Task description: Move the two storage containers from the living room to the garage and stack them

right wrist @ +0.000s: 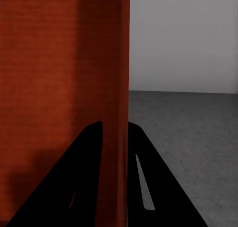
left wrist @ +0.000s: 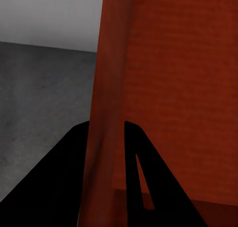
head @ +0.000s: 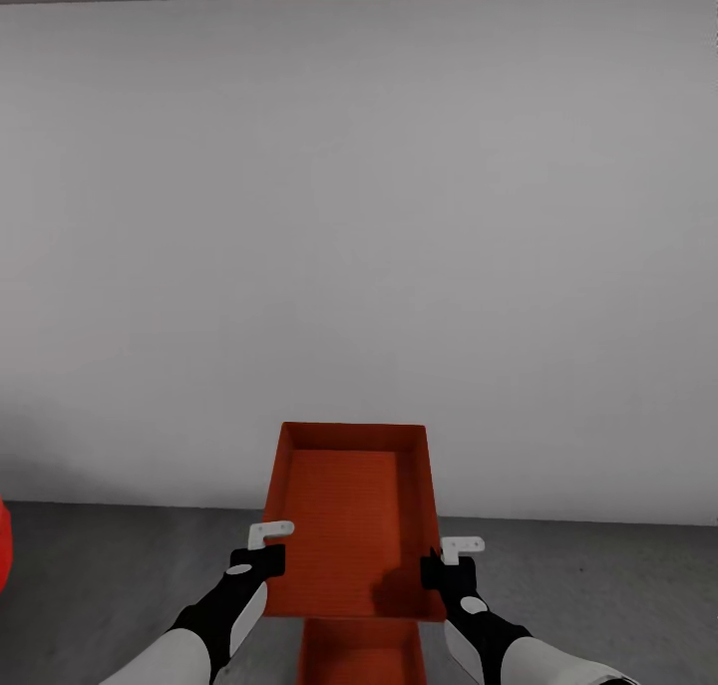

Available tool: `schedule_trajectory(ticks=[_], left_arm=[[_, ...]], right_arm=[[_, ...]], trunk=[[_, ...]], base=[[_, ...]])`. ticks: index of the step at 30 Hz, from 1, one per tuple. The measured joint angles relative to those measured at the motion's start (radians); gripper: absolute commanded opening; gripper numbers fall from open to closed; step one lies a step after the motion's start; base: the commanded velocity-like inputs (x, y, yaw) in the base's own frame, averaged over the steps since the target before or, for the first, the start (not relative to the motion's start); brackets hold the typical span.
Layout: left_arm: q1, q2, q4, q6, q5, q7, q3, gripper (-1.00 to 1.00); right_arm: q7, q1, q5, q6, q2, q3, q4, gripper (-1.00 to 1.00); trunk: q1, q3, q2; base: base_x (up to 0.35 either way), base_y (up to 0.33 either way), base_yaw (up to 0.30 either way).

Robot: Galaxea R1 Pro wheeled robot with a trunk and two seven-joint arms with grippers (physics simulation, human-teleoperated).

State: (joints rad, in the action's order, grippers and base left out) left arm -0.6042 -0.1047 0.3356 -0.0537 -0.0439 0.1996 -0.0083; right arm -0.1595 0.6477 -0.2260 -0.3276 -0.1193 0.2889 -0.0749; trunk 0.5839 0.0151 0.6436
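Head view: robot faces a plain white wall (head: pixel 359 216) w/ grey concrete floor (head: pixel 120 585) below it, so this looks like the garage. One red-orange storage container (head: pixel 349 525) is held up in front of the robot btwn both arms, open side up, long axis pointing away toward the wall, lidless, inside bare. Left gripper (head: pixel 261 553) is at the container's left long wall near the close end; right gripper (head: pixel 451 557) is at the right long wall, roughly opposite. Left wrist view: the dark fingers (left wrist: pixel 148 177) sit either side of the thin red wall (left wrist: pixel 106 138), jaws closed down narrow on it, one finger outside and one inside the box. Right wrist view: same thing, fingers (right wrist: pixel 144 177) straddle the right wall (right wrist: pixel 116 138), jaws pinched narrow on it, concrete floor and white wall visible past the box edge. A second container (head: pixel 361 663) shows at the bottom edge of the head view, directly under the near end of the held one, lower down and partly cut off by the frame; can't tell whether the two touch. A bit of glossy red (head: pixel 4 550) sits at the far left edge, low down, too little in view to identify.
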Motion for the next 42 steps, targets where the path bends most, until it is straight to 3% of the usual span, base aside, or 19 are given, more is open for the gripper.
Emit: schedule_trajectory(ticks=[26, 42], left_arm=[[0.0, 0.0, 0.0, 0.0, 0.0, 0.0, 0.0, -1.0], [0.0, 0.0, 0.0, 0.0, 0.0, -0.001, 0.001, -1.0]], right_arm=[[0.0, 0.0, 0.0, 0.0, 0.0, 0.0, 0.0, -1.0], [0.0, 0.0, -0.001, 0.0, 0.0, 0.001, 0.0, -1.0]], trunk=[[0.0, 0.0, 0.0], [0.0, 0.0, 0.0]], base=[[0.0, -0.058, -0.006], [0.0, -0.001, 0.096]])
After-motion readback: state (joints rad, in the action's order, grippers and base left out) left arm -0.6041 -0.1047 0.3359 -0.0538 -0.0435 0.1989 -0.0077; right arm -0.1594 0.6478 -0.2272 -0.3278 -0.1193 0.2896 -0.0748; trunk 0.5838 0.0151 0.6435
